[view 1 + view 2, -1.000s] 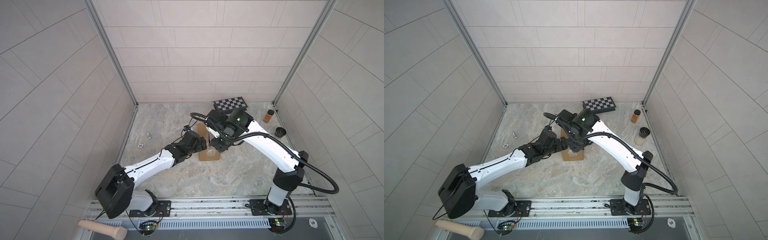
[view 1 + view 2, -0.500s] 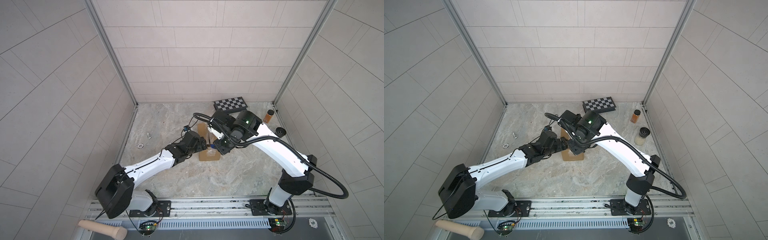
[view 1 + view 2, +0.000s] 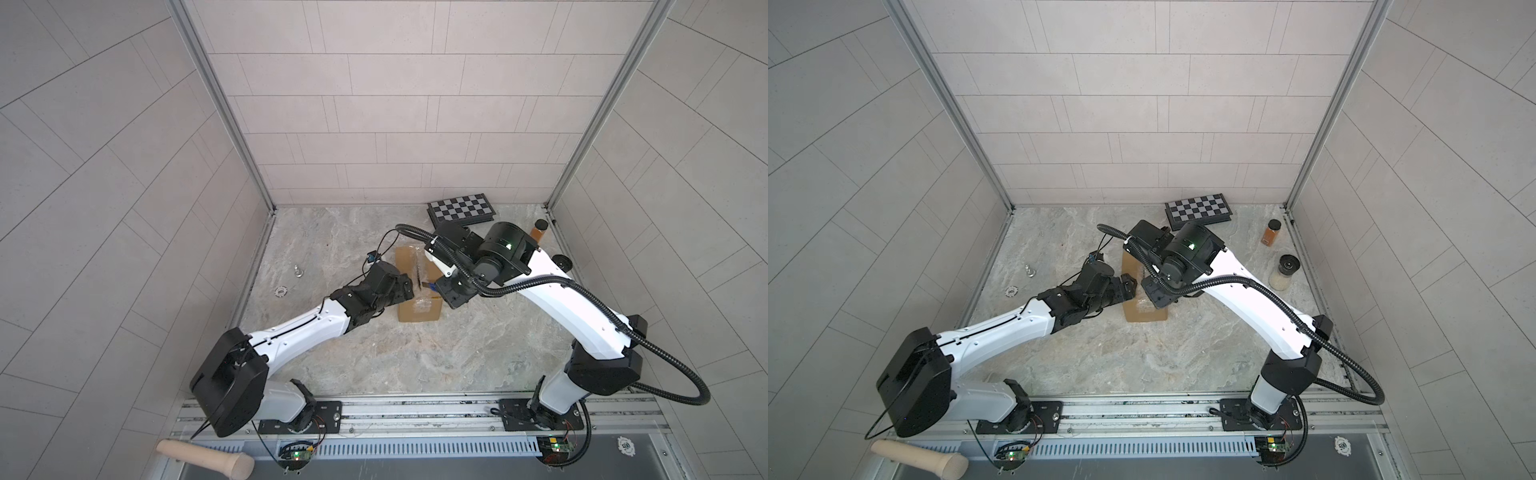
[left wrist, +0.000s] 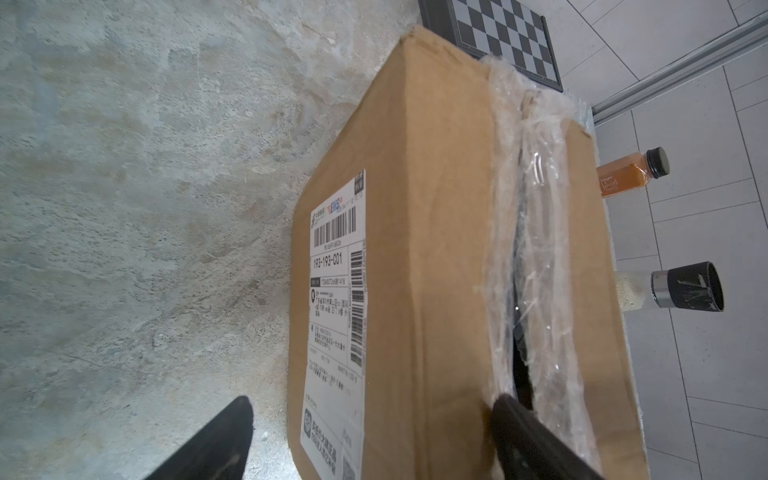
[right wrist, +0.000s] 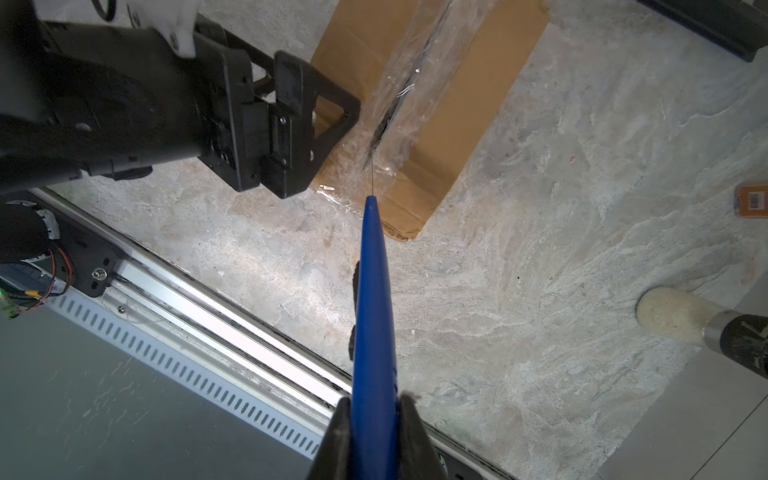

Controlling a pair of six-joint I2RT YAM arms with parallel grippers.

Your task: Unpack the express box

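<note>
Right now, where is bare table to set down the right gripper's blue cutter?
Widest free patch: the table front, between the express box and the base rail. A smaller one at back left, between box and wall. Crowded: right edge with orange bottle and grinder, back by the checkered case.

Top cams overhead; wrist cams close on box [image 4: 449,270].

1. My left arm [image 3: 299,332] stretches low and forward toward the middle, and my left gripper [image 3: 409,286] has its jaws spread wide.
2. My right arm [image 3: 582,320] arches over with the wrist angled downward. My right gripper [image 5: 374,405] is pinched tight on a thin blue tool [image 5: 372,311].
</note>
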